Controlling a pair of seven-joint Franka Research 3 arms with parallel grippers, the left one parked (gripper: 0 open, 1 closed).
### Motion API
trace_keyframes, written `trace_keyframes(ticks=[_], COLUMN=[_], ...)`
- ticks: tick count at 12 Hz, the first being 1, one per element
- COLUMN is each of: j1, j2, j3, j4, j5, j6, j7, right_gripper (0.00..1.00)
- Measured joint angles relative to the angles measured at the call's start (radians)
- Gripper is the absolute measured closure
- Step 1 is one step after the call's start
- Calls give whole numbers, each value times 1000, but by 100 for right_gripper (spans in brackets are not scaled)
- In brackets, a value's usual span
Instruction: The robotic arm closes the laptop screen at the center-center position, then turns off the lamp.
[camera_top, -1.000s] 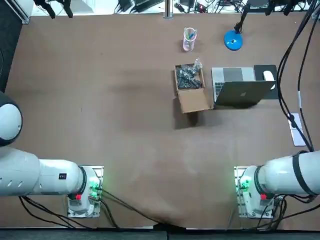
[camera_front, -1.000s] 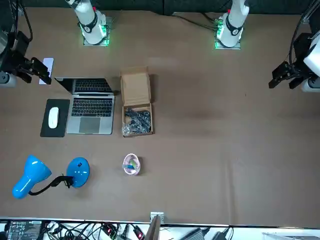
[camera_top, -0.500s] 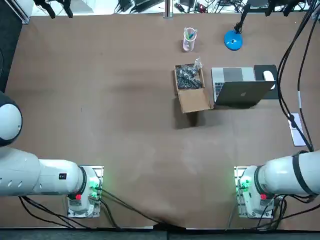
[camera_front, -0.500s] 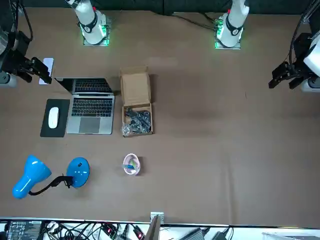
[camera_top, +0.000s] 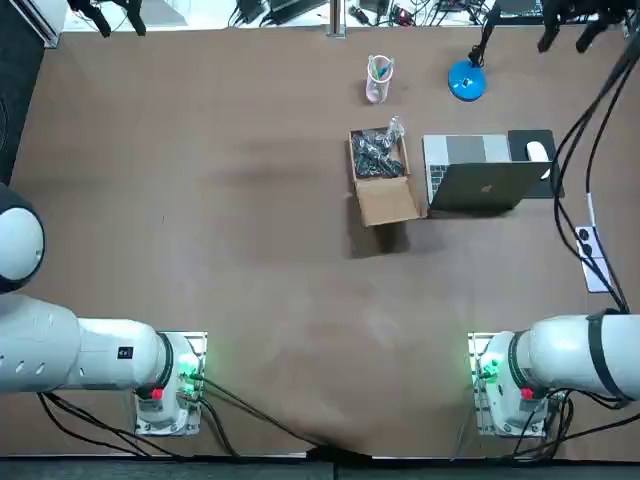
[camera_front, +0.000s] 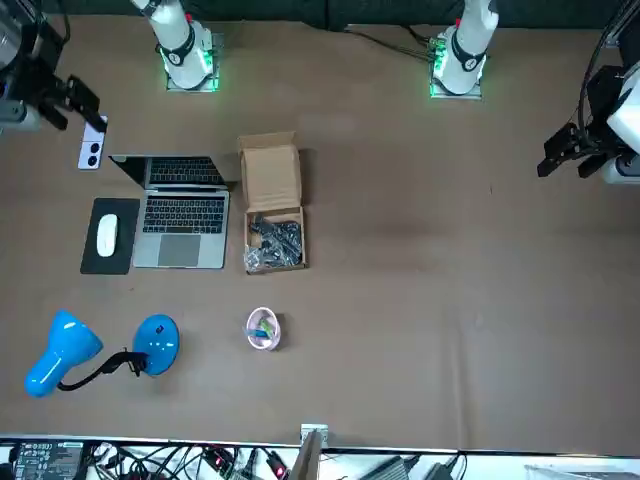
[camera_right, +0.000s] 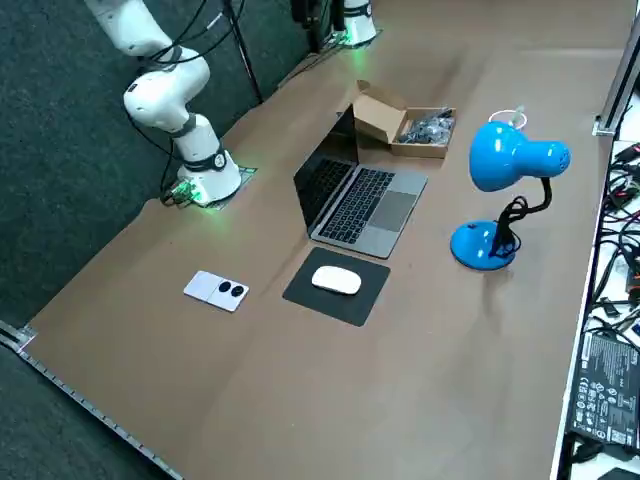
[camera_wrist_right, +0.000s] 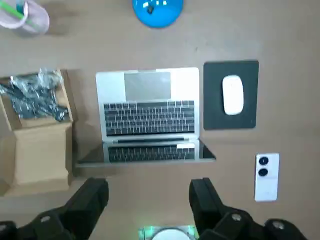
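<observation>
You see the right claw (camera_wrist_right: 149, 192), fingers wide apart (nothing between them), above the screen side of the open laptop (camera_wrist_right: 148, 112); the blue lamp (camera_right: 508, 185) stands near its front edge.

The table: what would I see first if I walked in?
The bright blue lamp stands at the far edge of the table, just beyond the open laptop. A cardboard box of dark bits sits beside the laptop. The right gripper hangs open, high above the table near the laptop.
</observation>
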Motion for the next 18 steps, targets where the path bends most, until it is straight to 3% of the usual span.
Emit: trace_keyframes(ticks=[4,8,11,16,18], j1=[0,2,2,1,1], j2=[-227,-373,-388,-352,-342], j3=[10,65,69,60,58], j4=[-287,-498,-536,-568,-581], j5=[0,1,5,32,34], j6=[51,129,142,171,183], j7=[4,18,21,22,22], right_gripper=[0,0,0,3,27])
